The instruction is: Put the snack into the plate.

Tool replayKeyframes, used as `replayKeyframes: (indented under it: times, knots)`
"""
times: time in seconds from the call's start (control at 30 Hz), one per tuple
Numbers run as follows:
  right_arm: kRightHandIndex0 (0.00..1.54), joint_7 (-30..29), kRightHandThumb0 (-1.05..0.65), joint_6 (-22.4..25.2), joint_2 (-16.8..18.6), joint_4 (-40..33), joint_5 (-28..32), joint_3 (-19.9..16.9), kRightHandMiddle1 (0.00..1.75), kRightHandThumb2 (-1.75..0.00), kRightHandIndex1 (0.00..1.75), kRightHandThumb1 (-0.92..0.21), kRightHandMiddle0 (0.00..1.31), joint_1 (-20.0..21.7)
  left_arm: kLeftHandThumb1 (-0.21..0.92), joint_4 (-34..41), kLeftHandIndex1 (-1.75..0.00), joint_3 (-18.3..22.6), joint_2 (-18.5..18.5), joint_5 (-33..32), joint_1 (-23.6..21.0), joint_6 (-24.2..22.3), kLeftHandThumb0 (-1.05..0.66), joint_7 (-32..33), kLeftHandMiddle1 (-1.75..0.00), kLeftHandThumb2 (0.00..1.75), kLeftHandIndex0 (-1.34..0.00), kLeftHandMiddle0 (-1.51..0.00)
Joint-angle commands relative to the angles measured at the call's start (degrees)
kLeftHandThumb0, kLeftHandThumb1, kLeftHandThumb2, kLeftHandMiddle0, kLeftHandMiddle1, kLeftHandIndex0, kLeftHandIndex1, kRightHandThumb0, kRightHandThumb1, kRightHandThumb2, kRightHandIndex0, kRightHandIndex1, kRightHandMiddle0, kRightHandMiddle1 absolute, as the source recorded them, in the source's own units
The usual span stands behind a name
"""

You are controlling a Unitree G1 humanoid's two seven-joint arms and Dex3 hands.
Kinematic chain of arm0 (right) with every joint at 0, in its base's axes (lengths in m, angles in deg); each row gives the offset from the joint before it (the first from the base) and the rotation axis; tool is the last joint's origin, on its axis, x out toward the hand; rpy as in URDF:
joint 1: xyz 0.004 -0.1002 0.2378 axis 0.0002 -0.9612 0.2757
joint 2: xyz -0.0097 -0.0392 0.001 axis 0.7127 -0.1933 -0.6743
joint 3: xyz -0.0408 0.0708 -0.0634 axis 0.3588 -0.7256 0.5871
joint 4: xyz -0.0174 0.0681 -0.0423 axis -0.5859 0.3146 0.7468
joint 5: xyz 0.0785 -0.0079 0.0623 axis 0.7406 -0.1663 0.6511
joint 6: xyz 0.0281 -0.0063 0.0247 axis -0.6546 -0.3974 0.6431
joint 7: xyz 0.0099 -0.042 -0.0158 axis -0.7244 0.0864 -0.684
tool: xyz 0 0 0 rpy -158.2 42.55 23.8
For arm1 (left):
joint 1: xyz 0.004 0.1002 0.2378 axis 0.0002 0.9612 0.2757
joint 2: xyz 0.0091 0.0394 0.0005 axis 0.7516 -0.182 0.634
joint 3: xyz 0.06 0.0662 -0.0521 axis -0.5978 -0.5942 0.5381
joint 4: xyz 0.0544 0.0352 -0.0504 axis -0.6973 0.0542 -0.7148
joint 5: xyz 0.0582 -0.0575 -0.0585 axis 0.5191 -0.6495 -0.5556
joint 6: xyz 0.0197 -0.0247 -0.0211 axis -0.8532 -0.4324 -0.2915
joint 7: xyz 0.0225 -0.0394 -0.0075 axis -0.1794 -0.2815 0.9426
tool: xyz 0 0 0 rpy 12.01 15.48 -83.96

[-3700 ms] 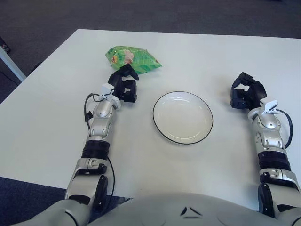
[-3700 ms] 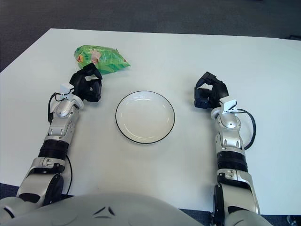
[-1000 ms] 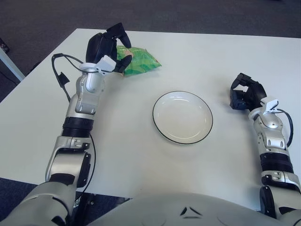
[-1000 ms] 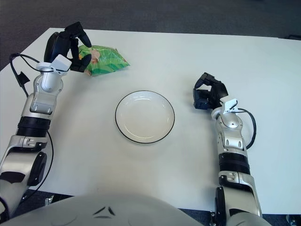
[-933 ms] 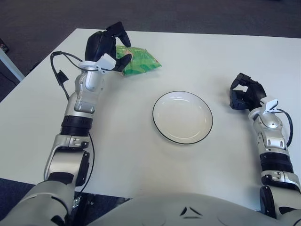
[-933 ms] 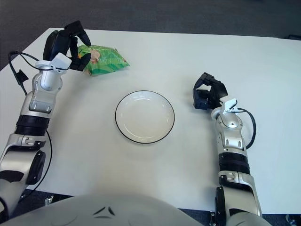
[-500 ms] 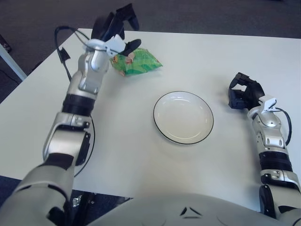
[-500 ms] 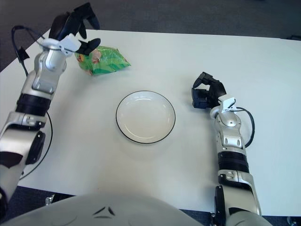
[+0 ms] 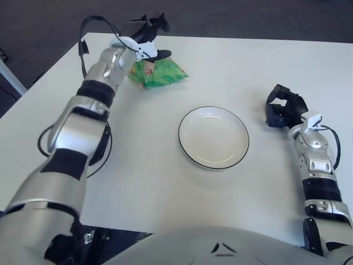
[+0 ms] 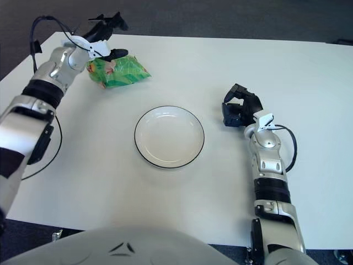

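My left hand (image 9: 148,36) is stretched out over the far left part of the counter (image 9: 231,66), raised above the green snack bag (image 9: 157,73). Its fingers (image 9: 157,22) are spread apart and hold nothing; one dark finger reaches out just over the bag's near-top edge, though I cannot tell whether it touches the wrapper. The snack bag lies flat on the counter directly beneath and slightly to the right of that hand, its crinkled end pointing toward the middle of the counter.

The white plate (image 9: 190,144) with its thin dark rim sits closer to my body than the left hand and off to its right, well apart from the bag. It lies between my two hands.

My right hand (image 9: 283,107) rests on the counter to the right of the plate, near its rim but not touching, fingers curled inward around nothing.
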Motion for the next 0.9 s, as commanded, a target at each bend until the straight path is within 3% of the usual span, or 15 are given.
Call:
replayKeyframes:
  times: [0.0, 0.13, 0.43, 0.87]
  knots:
    - [1.26, 1.19, -0.47, 2.41, 0.86, -1.42, -0.04, 1.15, 1.75, -1.27, 1.75, -0.36, 0.58, -2.68, 0.92, -4.91, -0.59, -2.81, 0.20, 2.16, -5.10, 0.13, -1.03, 0.98, -0.27, 0.69, 0.00, 0.00]
    - [1.26, 1.76, -0.47, 2.58, 0.85, -1.81, 0.30, 1.20, 1.75, -1.27, 1.75, -0.36, 0.58, -2.95, 0.92, -6.98, -0.51, -4.55, -0.24, 2.66, -6.26, 1.10, -1.04, 0.61, -0.20, 0.74, 0.00, 0.00]
    - [1.26, 1.76, -0.47, 2.50, 1.38, -4.29, 0.21, 1.30, 1.75, -1.26, 1.75, -0.37, 0.58, -4.79, 0.92, -9.64, -0.25, -5.50, -1.31, 0.89, -7.73, -0.56, -1.05, -8.98, -0.03, 0.85, 0.00, 0.00]
    - [1.26, 1.89, -0.47, 4.54, 1.42, -7.55, 0.19, 1.54, 1.75, -1.26, 1.75, -0.37, 0.57, -6.05, 0.92, -12.13, -0.02, -8.83, -2.47, 2.34, -7.41, -6.98, -1.05, -16.19, 0.00, 0.92, 0.00, 0.00]
